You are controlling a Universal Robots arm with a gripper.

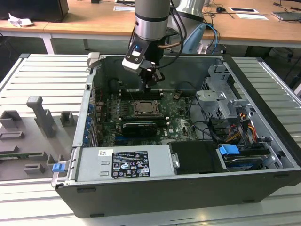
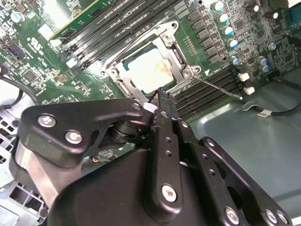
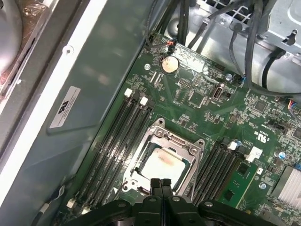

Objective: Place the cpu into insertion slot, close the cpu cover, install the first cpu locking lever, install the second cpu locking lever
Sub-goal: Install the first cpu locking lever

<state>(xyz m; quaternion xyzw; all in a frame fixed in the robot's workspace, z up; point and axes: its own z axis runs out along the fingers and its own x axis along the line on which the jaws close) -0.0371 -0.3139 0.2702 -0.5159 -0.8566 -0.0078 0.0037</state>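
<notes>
Cpu (image 3: 162,165) flat, top up, in insertion slot (image 3: 157,127), cpu cover (image 3: 186,150) down over it, hand (image 3: 161,181) pinched closed, empty

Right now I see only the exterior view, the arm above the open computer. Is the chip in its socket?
Observer: Yes, in the first wrist view the cpu lies flat inside it.
Operator: Is the metal frame down over it?
Observer: The cover lies flat around the cpu.
Operator: And the claw, is it gripping anything?
Observer: The gripper is shut with nothing between its fingers, its tips close to the cover's edge.
</notes>
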